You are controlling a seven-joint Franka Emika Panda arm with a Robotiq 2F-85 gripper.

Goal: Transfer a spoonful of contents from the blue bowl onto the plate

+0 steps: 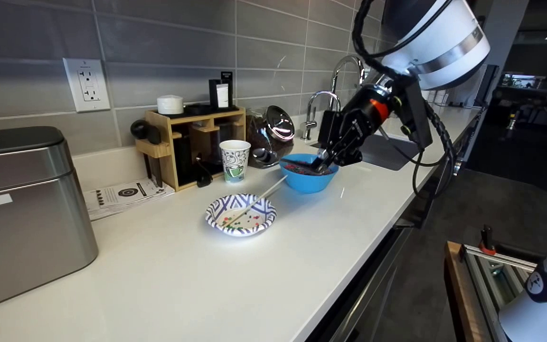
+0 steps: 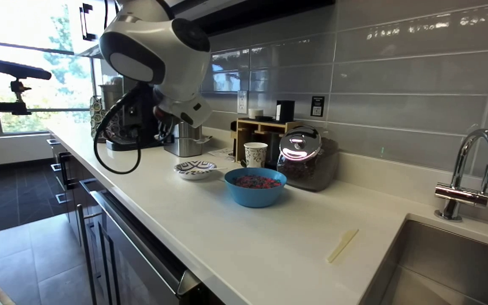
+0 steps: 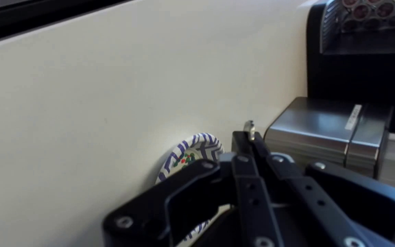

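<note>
The blue bowl (image 1: 309,184) stands on the counter with the contents (image 2: 256,182), small dark and red pieces, inside. The plate (image 1: 266,213), white with a blue pattern, sits beside it. Several red and green pieces lie in the plate, and a thin pale stick (image 1: 260,201) leans over its rim. My gripper (image 1: 322,164) is raised above the counter, shut on a spoon (image 2: 199,139) that points sideways. Only a small shiny end of the spoon shows between the fingertips in the wrist view (image 3: 250,130). The plate (image 3: 202,140) is partly hidden there by the fingers. I cannot tell whether the spoon is loaded.
A paper cup (image 1: 235,161), a wooden organizer (image 1: 174,142) and a glass jar (image 2: 311,169) stand along the wall. A steel bin (image 1: 31,213) is at one end. A pale knife (image 2: 342,245) lies near the sink (image 2: 405,254). The counter's front edge drops to drawers.
</note>
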